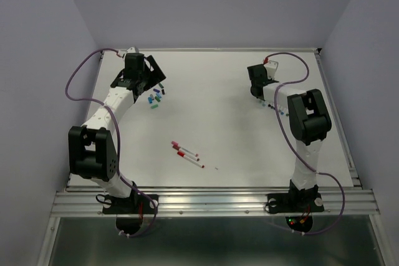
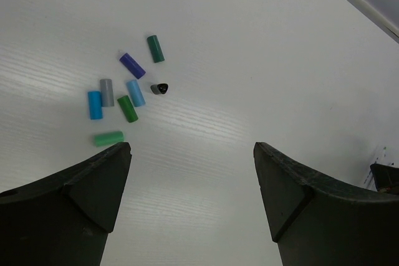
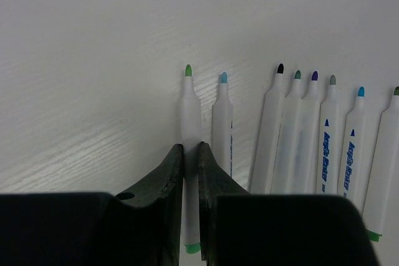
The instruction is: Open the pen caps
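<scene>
Several loose pen caps (image 2: 132, 65) in teal, purple, blue, grey, green and black lie in a cluster on the white table; they also show at the far left in the top view (image 1: 156, 96). My left gripper (image 2: 192, 151) hovers just short of them, open and empty, and appears in the top view (image 1: 154, 78). My right gripper (image 3: 191, 149) is shut on a white pen (image 3: 189, 107) with a bare green tip, held at the table surface. It is at the far right in the top view (image 1: 258, 91).
A row of several uncapped white pens (image 3: 330, 135) lies right of the held one, tips pointing away; they show in the top view (image 1: 275, 108). Pens with red caps (image 1: 187, 154) lie near the table's front edge. The table's far edge and walls are close behind both grippers.
</scene>
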`<state>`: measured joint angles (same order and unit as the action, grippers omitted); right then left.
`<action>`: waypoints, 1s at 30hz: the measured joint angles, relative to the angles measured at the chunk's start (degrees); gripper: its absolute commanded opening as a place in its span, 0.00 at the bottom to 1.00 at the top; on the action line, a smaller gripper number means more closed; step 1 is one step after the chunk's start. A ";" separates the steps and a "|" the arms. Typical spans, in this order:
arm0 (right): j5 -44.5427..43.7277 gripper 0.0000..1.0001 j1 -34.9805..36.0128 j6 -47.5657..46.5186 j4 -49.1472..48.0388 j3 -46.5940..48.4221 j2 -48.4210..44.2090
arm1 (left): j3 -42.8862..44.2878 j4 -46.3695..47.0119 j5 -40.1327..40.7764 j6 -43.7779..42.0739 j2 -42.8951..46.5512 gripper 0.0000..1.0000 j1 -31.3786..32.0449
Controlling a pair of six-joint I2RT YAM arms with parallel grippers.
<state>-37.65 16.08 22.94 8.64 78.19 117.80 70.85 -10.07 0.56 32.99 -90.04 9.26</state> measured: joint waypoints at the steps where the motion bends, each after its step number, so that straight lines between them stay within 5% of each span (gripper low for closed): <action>1: 0.09 0.06 -0.20 0.00 0.00 -0.02 0.17 | 0.00 0.00 -0.04 0.00 0.00 0.92 0.00; 10: 0.09 0.10 -0.76 0.00 0.11 -0.46 0.50 | 0.00 -0.02 -0.07 0.00 0.00 0.92 0.00; 23: -0.07 0.35 -0.76 0.85 0.87 -0.83 0.50 | 0.00 -0.02 -0.04 -0.04 0.00 0.92 0.00; 30: 0.17 0.33 -0.74 0.72 1.60 -0.83 -0.13 | 0.00 -0.04 -0.07 -0.17 0.00 0.92 0.00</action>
<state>-37.47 15.33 23.66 10.24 77.36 117.67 70.85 -10.11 0.49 32.82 -90.04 9.26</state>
